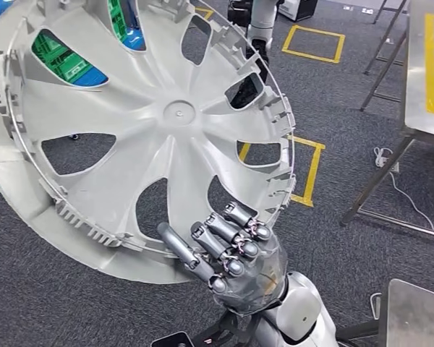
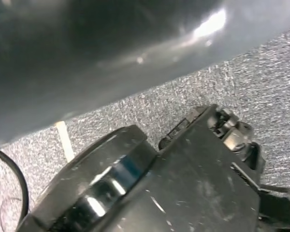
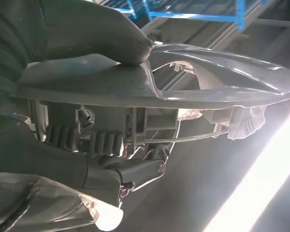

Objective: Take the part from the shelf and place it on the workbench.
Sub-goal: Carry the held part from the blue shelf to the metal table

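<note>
In the head view, the right hand (image 1: 242, 253) grips the lower rim of the part (image 1: 144, 130), a large grey spoked wheel cover held tilted in the air over the carpeted floor (image 1: 335, 108). Green and blue crates (image 1: 67, 61) show through its openings; their contents cannot be made out. A steel table (image 1: 427, 65) stands well apart at the right, another table corner (image 1: 417, 314) lower right, with yellow floor markings (image 1: 313, 43) between.

The left wrist view shows carpet and a pale stripe (image 2: 65, 140); I cannot tell the left hand's state.

In the right wrist view, the thumb (image 3: 96, 34) and fingers (image 3: 103, 142) clamp the part's rim edge-on.
</note>
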Controlling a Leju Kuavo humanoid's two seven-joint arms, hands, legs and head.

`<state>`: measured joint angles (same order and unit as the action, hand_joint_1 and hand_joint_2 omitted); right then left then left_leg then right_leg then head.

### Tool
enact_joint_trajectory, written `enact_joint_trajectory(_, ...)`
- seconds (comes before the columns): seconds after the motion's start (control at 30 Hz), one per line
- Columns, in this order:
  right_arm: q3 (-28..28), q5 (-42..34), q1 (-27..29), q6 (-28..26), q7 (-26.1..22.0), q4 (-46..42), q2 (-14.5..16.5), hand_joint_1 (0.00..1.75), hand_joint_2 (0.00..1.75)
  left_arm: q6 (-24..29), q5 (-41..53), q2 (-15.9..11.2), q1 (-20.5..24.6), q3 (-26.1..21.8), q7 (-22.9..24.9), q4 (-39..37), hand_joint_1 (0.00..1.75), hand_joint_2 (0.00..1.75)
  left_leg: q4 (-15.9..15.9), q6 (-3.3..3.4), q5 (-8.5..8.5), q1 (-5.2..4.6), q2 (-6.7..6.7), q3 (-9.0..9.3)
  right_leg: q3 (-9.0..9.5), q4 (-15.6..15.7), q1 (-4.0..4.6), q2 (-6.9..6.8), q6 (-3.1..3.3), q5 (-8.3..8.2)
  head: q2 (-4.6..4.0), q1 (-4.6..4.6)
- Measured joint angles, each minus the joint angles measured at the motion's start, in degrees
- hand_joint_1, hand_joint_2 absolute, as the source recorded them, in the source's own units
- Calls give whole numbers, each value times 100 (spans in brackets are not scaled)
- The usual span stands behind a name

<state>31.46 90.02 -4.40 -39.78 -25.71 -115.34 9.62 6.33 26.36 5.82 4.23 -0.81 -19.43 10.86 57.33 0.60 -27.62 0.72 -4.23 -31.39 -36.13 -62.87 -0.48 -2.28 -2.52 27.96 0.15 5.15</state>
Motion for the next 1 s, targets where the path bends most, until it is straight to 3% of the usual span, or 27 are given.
enact_joint_trajectory(0.07,-2,0,-5,0,-1,-1,0,175,175,-1,1,5,6,-1,-1,0,0,0,7,-53,-10,-27,-84,16,284,485,38,-155,69,-102,0,-15)
enact_joint_trajectory(0.17,-5,-1,-1,0,5,-2,1,175,175,-7,3,14,9,-2,-14,0,0,0,9,-138,-24,-25,-178,41,280,533,45,-16,173,-125,0,-27)
enact_joint_trajectory(0.23,-7,0,2,1,10,-1,5,175,175,-8,6,18,11,-2,-26,0,0,0,244,-188,-220,-4,32,-42,281,569,18,102,241,-165,0,-44)
enact_joint_trajectory(0.3,-8,1,2,2,18,1,13,175,175,-11,10,17,-5,-2,-33,0,0,0,934,-211,-601,7,314,-337,279,580,15,227,281,-184,0,-67)
enact_joint_trajectory(0.37,-9,1,4,2,29,5,15,175,175,-25,16,16,-34,-2,-37,0,0,0,1594,-212,-828,5,384,-637,276,573,31,377,293,-189,0,-72)
enact_joint_trajectory(0.4,-10,1,5,2,33,9,15,175,175,-34,21,16,-43,-2,-38,0,0,0,1655,-205,-775,4,390,-673,276,565,38,460,294,-190,0,-72)
enact_joint_trajectory(0.47,-10,1,6,2,36,15,15,175,175,-45,30,16,-45,-2,-42,0,0,0,1134,-171,-379,5,454,-456,277,537,43,626,293,-190,0,-72)
enact_joint_trajectory(0.53,-10,1,2,2,37,15,16,175,175,-50,34,8,-42,-2,-48,0,0,0,402,-117,-64,19,701,-135,257,500,43,769,274,-188,0,-68)
enact_joint_trajectory(0.6,-10,1,-5,1,43,15,23,175,175,-50,40,1,-35,-2,-53,0,0,0,110,-83,-34,20,858,-18,199,482,26,884,216,-208,0,-68)
enact_joint_trajectory(0.67,-11,0,1,0,48,15,31,175,175,-51,46,-2,-26,-2,-55,0,0,0,49,-49,-17,18,759,-12,132,494,5,974,138,-241,0,-69)
enact_joint_trajectory(0.73,-12,-1,8,0,51,16,33,175,175,-52,50,0,-13,-2,-57,0,0,0,-31,12,32,33,617,9,12,346,18,771,87,-142,0,-42)
enact_joint_trajectory(0.8,-12,-1,4,0,51,17,34,175,175,-58,53,5,-10,-2,-60,0,0,0,-69,47,53,30,462,19,-288,-253,27,414,45,178,0,-6)
enact_joint_trajectory(0.87,-12,-1,3,0,51,17,34,175,175,-71,56,3,-29,-2,-60,0,0,0,-66,52,48,17,292,14,-630,-972,3,279,1,460,0,4)
enact_joint_trajectory(0.9,-12,-1,7,0,55,17,34,175,175,-77,60,1,-33,-2,-59,0,0,0,-65,50,43,12,209,14,-692,-1112,-8,259,-14,470,0,4)
enact_joint_trajectory(0.93,-12,-1,9,0,60,17,34,175,175,-79,63,0,-31,-2,-59,0,0,0,-63,44,36,10,138,17,-629,-1009,-17,237,-23,370,0,5)
enact_joint_trajectory(1.0,-12,-1,10,0,65,17,35,175,175,-79,75,2,-16,-2,-59,0,0,0,-59,11,13,10,42,39,-199,-234,-27,139,-25,31,0,6)
